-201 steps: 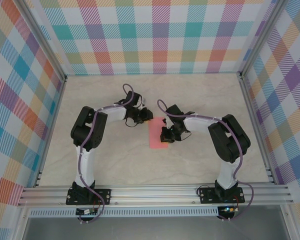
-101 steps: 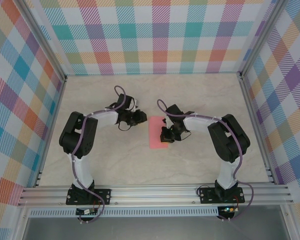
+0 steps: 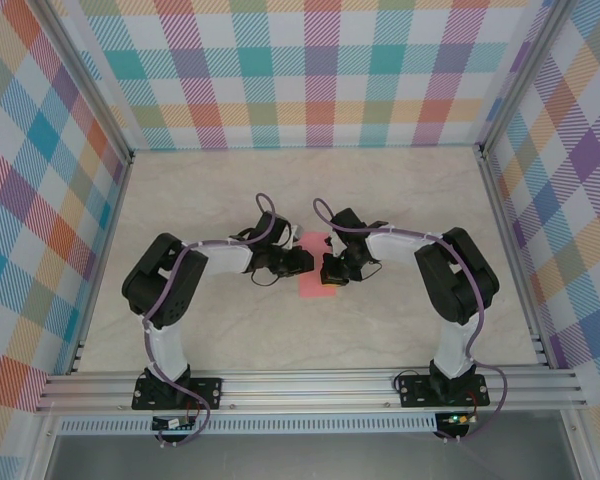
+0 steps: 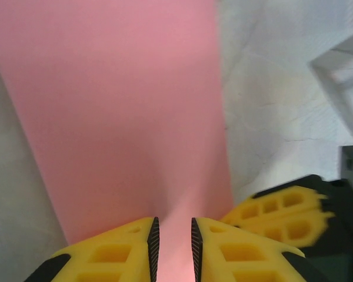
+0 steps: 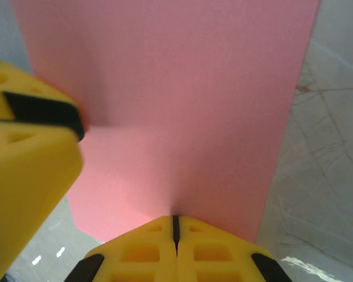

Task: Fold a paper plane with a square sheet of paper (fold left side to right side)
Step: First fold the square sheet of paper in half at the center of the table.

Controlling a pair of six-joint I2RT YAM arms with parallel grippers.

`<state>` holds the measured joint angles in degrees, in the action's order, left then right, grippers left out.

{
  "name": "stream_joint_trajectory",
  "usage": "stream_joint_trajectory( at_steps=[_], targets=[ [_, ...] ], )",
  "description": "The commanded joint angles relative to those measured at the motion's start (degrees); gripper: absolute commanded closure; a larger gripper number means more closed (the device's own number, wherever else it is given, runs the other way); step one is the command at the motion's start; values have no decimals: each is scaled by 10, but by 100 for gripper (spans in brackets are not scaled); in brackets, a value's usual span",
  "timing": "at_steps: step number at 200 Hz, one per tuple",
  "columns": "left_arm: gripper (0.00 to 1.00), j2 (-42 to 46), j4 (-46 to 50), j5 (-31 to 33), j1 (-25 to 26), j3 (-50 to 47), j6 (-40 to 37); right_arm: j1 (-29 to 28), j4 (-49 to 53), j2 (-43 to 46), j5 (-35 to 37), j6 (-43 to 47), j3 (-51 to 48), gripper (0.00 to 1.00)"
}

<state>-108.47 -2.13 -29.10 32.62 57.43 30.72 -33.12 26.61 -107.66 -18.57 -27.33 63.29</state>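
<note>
**Top view.** I see the paper, a pink upright rectangle, lying on the table just right of frame centre. The left gripper reaches in from the left over the paper's left edge. The right gripper comes in from the right over its right half. The two nearly meet above the paper's middle.

**Left wrist view.** The paper covers the upper left and centre of the frame, flat on the table. The left gripper sits at the bottom edge, its jaws a narrow slit apart with pink showing between them. I cannot tell whether they touch the paper. The right gripper lies at lower right, at the paper's edge.

**Right wrist view.** The right gripper, at bottom centre, has its jaws pressed fully together, with the tips at the paper's lower edge. The left gripper stands at the left side, over the paper.
</note>
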Motion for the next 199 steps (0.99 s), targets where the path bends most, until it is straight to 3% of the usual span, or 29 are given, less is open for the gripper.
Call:
stream_joint_trajectory(
  at_steps=[1,62,199],
  targets=[
    [76,-15,-6,29,5,10,-2,3,69,-33,79,17,-12,95],
    [76,-24,-5,110,4,10,2,3,77,-36,86,23,-10,95],
    [76,-77,32,117,-34,102,-22,3,80,-44,85,29,-6,95]
  ],
)
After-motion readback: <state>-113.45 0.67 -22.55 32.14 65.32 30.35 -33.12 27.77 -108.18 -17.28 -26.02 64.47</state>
